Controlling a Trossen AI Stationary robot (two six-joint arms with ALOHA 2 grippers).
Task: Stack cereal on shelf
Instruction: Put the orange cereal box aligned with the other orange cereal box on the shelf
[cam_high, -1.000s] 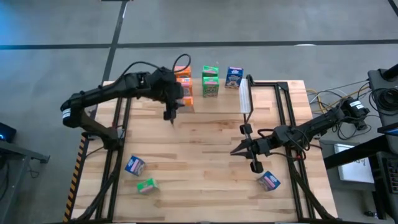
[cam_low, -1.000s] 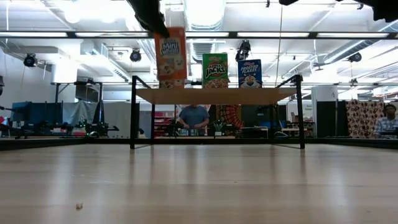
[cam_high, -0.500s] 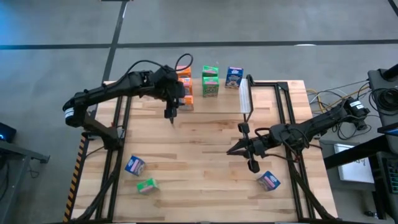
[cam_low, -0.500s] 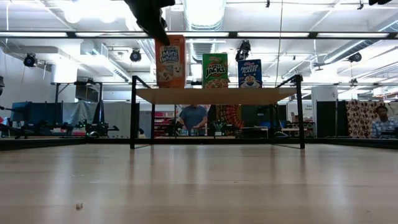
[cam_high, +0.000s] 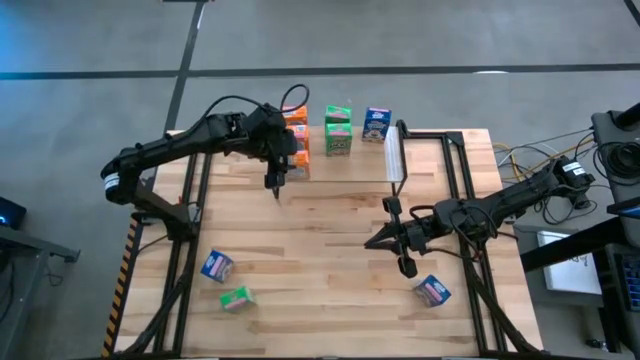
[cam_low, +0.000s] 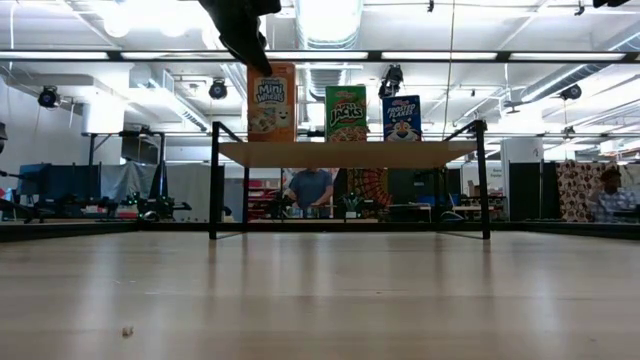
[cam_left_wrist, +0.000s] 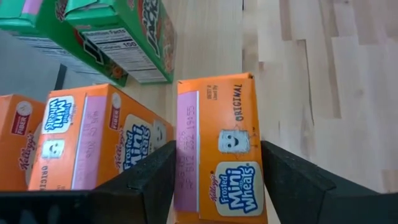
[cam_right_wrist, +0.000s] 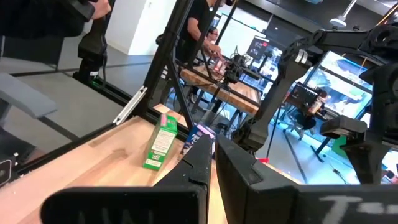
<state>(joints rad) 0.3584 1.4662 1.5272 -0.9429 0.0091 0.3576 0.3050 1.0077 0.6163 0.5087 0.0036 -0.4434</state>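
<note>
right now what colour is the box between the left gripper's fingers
Orange, a Frosted Mini Wheats box; the left wrist view shows it best.

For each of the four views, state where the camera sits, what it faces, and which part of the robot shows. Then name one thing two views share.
High: overhead, facing down; both arms.
Low: tabletop height, facing the shelf; left arm's tip.
Left wrist: above the orange box; left gripper fingers.
Right wrist: across the table; right gripper.
Shared: that orange box, high and low.

This is a big open workshop or lab hall: bare ceiling ducts (cam_low: 330, 60) with hanging lights, a concrete floor (cam_high: 420, 40), workbenches (cam_right_wrist: 230, 84) crowded with gear (screens glowing behind), and people (cam_low: 311, 187) busy at them.
</note>
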